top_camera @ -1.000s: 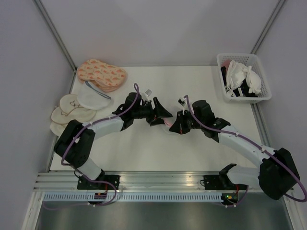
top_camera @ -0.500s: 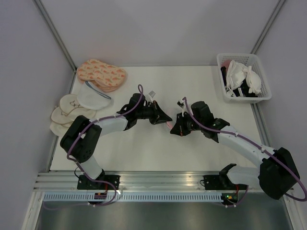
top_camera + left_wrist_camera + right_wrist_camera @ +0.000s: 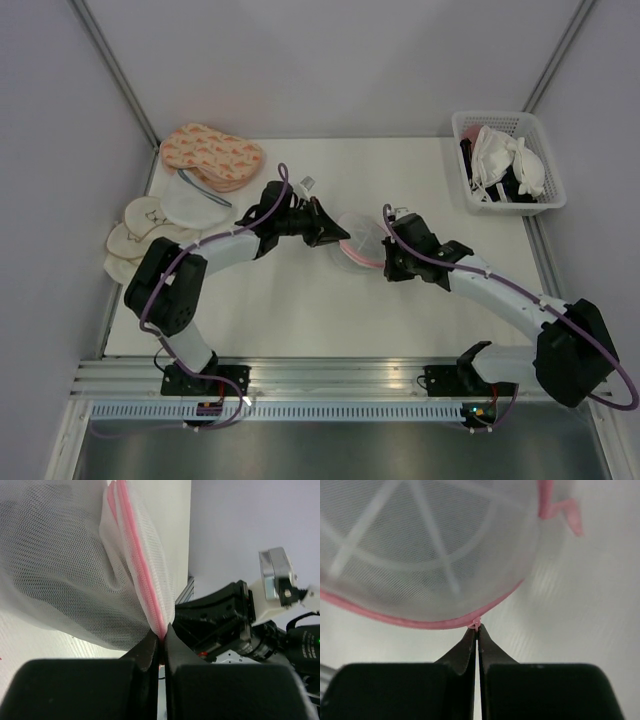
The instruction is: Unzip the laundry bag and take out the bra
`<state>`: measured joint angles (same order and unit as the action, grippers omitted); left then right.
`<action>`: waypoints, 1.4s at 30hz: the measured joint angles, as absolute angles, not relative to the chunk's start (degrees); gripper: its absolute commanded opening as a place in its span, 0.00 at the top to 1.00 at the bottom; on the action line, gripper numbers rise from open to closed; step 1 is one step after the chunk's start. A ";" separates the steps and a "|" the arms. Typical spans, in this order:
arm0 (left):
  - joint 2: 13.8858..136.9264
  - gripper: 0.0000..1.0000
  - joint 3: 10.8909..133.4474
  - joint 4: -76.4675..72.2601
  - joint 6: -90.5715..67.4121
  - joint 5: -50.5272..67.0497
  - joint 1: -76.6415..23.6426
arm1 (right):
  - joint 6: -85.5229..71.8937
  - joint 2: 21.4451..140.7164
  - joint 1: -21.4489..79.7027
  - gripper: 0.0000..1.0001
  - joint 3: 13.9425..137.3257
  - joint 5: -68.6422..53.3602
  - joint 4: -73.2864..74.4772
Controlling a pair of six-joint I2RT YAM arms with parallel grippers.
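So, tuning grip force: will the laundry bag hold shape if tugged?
Likely light: the laundry bag is thin see-through mesh. Probably floppy: it creases beside the left gripper. Its white ribs may keep the dome rounded.

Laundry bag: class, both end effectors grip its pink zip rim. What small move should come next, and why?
Probably the right end effector should draw the zip pull along the rim while the left end effector anchors the laundry bag: both are shut on its pink zip.

Top view looks down from above the near edge over the whole worktop (image 3: pixel 300 300). Wrist views sit close behind left tool (image 3: pixel 160 637) and right tool (image 3: pixel 477 629), both facing the bag (image 3: pixel 60 580).
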<state>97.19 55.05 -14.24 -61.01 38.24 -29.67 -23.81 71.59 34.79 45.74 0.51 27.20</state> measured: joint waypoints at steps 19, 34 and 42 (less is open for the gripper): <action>108.57 0.09 68.14 -10.61 -52.45 49.17 -26.06 | -26.17 79.68 31.22 1.00 47.70 17.78 19.33; 95.42 0.02 54.22 -8.62 -51.03 36.73 -25.63 | -28.51 80.90 30.74 0.20 47.72 24.16 25.69; 95.98 0.02 49.41 -8.69 -50.41 34.61 -25.63 | -29.80 79.35 30.57 0.02 48.05 24.62 31.11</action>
<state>95.98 49.41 -8.69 -50.41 34.61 -25.63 -29.80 79.35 30.57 48.05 24.62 31.11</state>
